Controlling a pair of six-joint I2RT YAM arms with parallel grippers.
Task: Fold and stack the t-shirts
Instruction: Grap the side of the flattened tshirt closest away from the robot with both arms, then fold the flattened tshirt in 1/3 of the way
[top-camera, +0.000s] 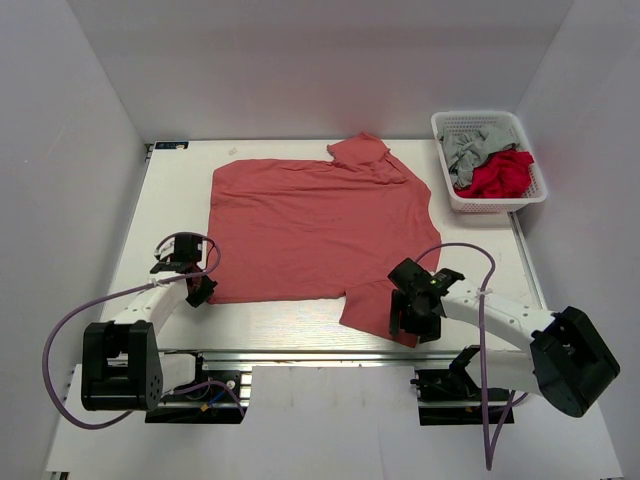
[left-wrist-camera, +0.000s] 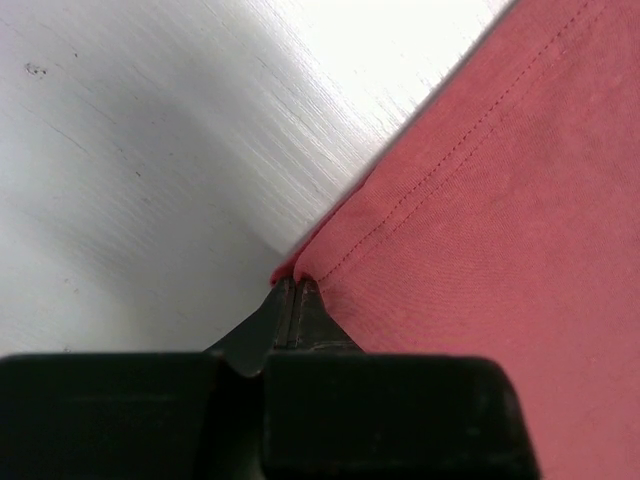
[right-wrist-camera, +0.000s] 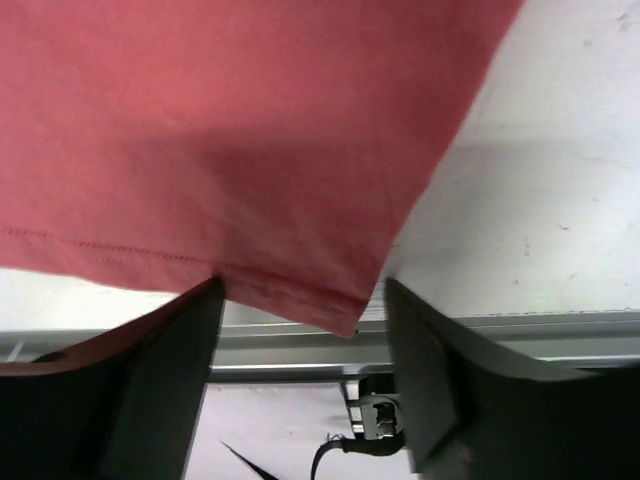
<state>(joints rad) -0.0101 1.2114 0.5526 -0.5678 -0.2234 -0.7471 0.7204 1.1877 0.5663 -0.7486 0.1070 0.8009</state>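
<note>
Left tool (left-wrist-camera: 295, 285), closest in its wrist view, is clenched on the near-left hem corner of the salmon t-shirt (top-camera: 310, 225). A small nub of cloth pokes past the tips, w/ the stitched hem running off up-right. Grip looks thin, so lift slow & check it holds. Right tool (right-wrist-camera: 302, 290) is released, jaws wide apart, astride the corner of what looks like the near sleeve. That corner sits btwn them right at the front edge of the counter (top-camera: 180, 190); nothing pinched there yet.

Salmon shirt lies spread flat mid-counter, sideways to the arms, far sleeve bunched up at the back. Grey t-shirt (top-camera: 468, 148) & red t-shirt (top-camera: 502, 176) sit crumpled in the white basket (top-camera: 490, 205) at far right. So task looks early: first fold of first shirt.

To do it well, imo:
- Right tool should bite deeper than the hem stitch, both layers, before any lift.
- Raise both corners together at the same height, cloth taut btwn them so no sag or twist.
- Carry toward the far side & lay near edge onto far edge.

Risks: sleeve corner slips out, or one side leads & the fold goes skew. Bunched far sleeve prob needs flattening too, else the fold ends up lumpy.
</note>
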